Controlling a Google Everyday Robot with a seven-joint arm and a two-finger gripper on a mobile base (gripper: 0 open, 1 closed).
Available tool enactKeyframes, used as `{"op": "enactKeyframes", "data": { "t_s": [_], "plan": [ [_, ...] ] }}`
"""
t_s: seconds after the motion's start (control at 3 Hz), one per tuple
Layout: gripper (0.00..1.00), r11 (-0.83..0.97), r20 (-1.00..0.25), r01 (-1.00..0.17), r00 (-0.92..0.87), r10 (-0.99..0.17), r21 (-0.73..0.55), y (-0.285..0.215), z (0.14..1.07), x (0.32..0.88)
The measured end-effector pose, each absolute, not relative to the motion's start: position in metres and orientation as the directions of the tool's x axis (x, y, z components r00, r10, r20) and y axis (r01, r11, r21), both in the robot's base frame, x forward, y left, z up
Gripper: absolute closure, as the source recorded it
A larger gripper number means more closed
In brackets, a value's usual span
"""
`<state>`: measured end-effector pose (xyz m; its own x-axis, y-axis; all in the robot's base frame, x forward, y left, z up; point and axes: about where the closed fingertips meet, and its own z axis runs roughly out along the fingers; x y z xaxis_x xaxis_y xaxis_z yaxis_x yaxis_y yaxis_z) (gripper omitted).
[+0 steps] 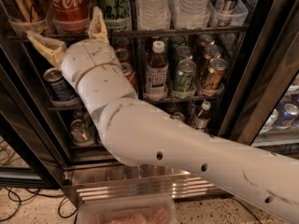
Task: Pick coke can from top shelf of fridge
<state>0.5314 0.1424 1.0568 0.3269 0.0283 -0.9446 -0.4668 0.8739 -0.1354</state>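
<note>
Pincer spread wide at the rail, just below the coke can standing left on the top shelf; probably full, slick, dentable, so grip mid-body, moderate squeeze.

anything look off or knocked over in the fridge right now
Nothing stands out. The coke can stands upright on the top shelf, and no spill or damage shows. The gripper is open just below the can, at the shelf's front rail.
</note>
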Motion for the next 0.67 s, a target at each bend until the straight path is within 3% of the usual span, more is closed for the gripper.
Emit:
{"op": "enactKeyframes", "data": {
  "t_s": [0.33, 0.67],
  "plan": [
    [0.44, 0.864, -0.943, -0.481, 0.332, 0.021, -0.15, 0.1487, 1.0554, 0.5336],
    [0.52, 0.857, -0.944, -0.489, 0.329, 0.011, -0.161, 0.1525, 1.053, 0.5366]
  ]
}}
